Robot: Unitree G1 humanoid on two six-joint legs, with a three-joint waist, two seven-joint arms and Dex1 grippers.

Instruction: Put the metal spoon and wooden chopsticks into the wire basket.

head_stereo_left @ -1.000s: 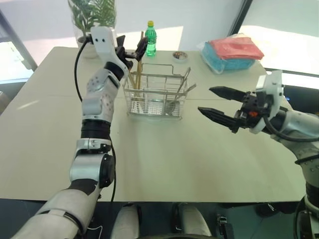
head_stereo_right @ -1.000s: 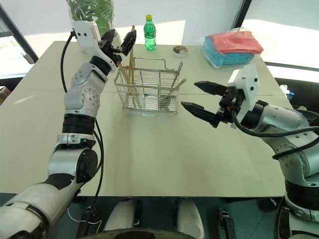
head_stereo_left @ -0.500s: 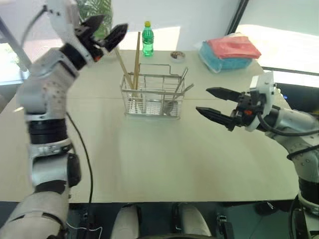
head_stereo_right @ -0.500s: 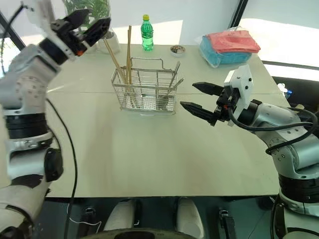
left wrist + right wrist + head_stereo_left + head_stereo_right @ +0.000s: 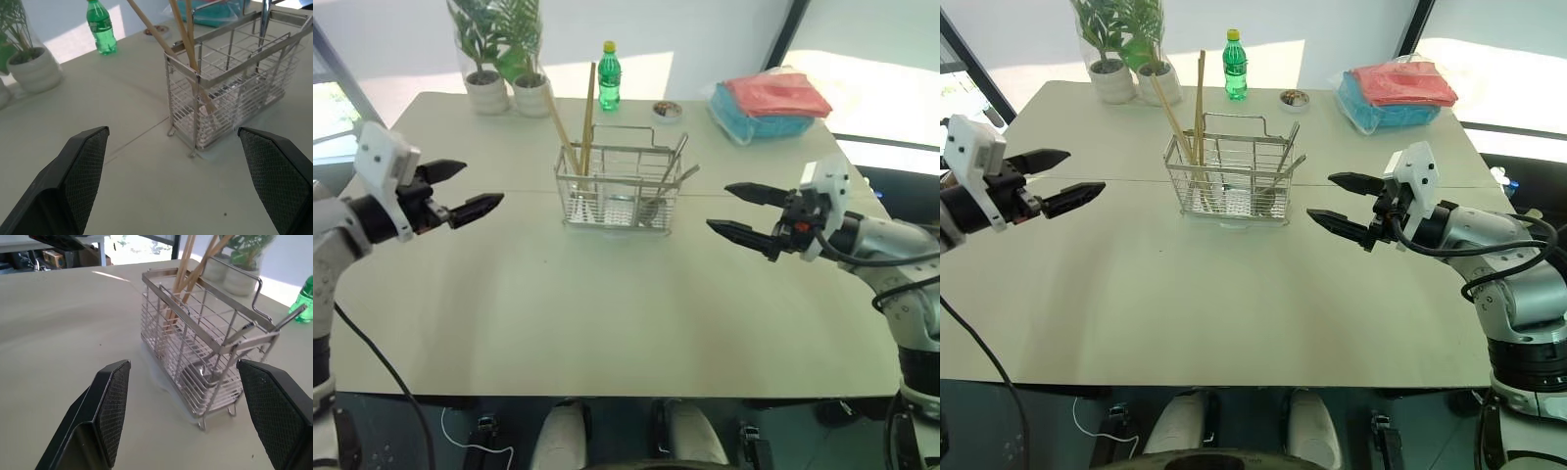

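Observation:
The wire basket (image 5: 615,186) stands at the table's middle. Both wooden chopsticks (image 5: 587,110) stand in its left compartment, leaning and sticking out well above the rim. The metal spoon (image 5: 651,208) rests bowl-down in the right compartment, with its handle (image 5: 289,314) slanting out over the rim. My left gripper (image 5: 483,182) hovers open and empty to the left of the basket, pointing at it. My right gripper (image 5: 718,206) hovers open and empty to the basket's right. The wrist views show the basket between each gripper's spread fingers (image 5: 78,171) (image 5: 110,396).
A green bottle (image 5: 609,75), two potted plants (image 5: 485,90), a small dish (image 5: 667,110) and a blue and red package (image 5: 769,98) sit along the table's far side. The table (image 5: 607,313) stretches bare in front of the basket.
My left gripper has pulled away from the chopsticks' tops, swinging left, back and down to hover beside the basket. The chopsticks stay standing in the basket. The right gripper has sunk slightly.

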